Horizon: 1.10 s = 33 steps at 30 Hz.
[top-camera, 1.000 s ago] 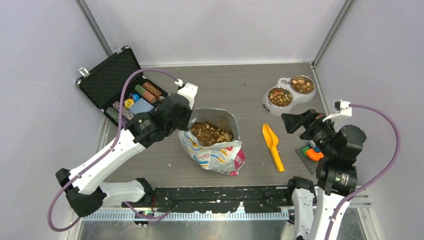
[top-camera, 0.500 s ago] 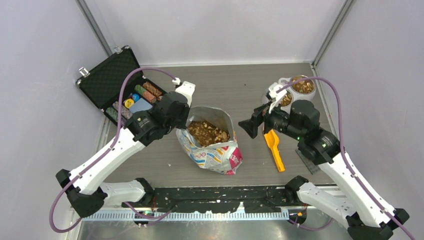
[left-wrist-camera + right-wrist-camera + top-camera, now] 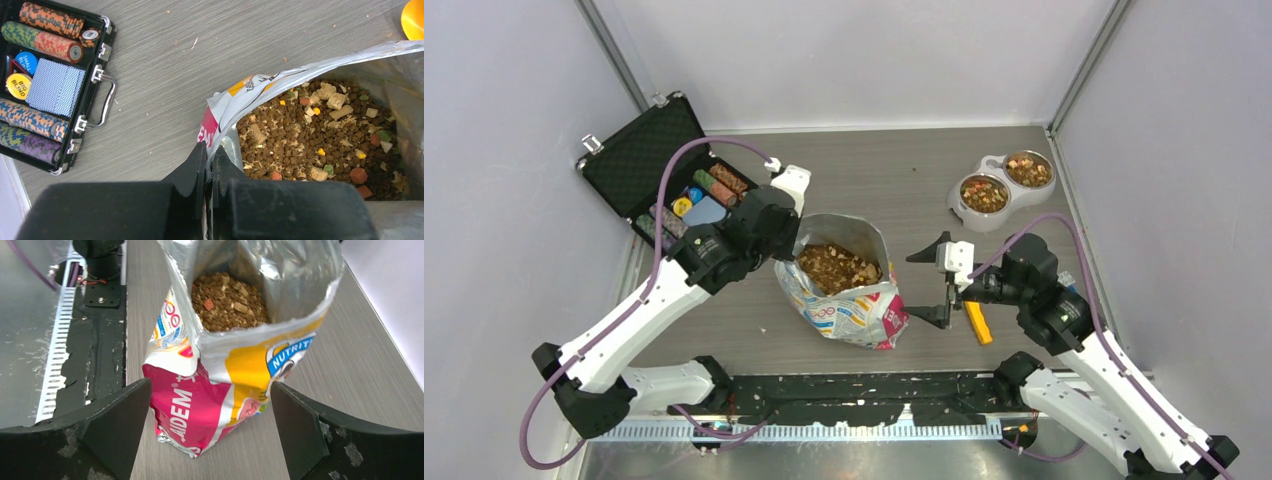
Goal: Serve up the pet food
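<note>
- The pet food [image 3: 320,135] is loose, light kibble in the open bag [image 3: 190,405], with more in the double bowl [image 3: 1005,181]; it spills easily, so I would lift it with the scoop [image 3: 979,330] or tip the soft foil bag
- The left gripper [image 3: 208,159] is pinched tight on the bag's rim
- The right gripper [image 3: 936,282], jaws wide apart and empty, has swung over from the bowl to face the bag's side

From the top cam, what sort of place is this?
Likely a robot test cell, not a home: bare panel walls with metal corner posts, a mounting rail at the near edge of the table, and mixed props: pet food bag, poker chip case.
</note>
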Each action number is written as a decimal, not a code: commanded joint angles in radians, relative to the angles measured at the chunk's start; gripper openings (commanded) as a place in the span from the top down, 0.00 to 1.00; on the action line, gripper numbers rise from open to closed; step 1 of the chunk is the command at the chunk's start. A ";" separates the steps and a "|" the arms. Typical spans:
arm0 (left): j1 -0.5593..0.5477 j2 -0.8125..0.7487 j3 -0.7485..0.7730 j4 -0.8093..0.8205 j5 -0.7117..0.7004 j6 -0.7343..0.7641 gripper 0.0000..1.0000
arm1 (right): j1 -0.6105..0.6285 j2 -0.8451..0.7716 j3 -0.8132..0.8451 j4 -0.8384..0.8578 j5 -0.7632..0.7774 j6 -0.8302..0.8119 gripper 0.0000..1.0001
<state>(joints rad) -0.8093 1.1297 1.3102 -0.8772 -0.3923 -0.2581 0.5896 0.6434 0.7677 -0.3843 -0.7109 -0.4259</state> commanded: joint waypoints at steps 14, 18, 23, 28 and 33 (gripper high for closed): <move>0.007 -0.061 0.041 0.126 0.012 -0.029 1.00 | 0.190 0.176 0.046 0.273 0.246 0.203 0.32; 0.007 -0.071 0.032 0.124 -0.009 -0.029 1.00 | 0.190 0.185 0.061 0.276 0.329 0.261 0.89; 0.007 -0.105 0.049 0.138 -0.028 0.022 0.76 | 0.191 0.137 0.055 0.216 0.313 0.274 0.95; 0.007 -0.185 0.073 0.244 0.063 0.176 0.17 | 0.191 0.061 0.041 0.174 0.295 0.300 0.95; 0.007 -0.234 0.089 0.323 0.444 0.414 0.01 | 0.191 -0.009 0.031 0.178 0.308 0.270 0.95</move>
<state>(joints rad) -0.8028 0.9157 1.3499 -0.6769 -0.2459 -0.0631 0.7837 0.7048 0.7677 -0.2726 -0.4255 -0.1471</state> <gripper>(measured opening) 0.987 0.080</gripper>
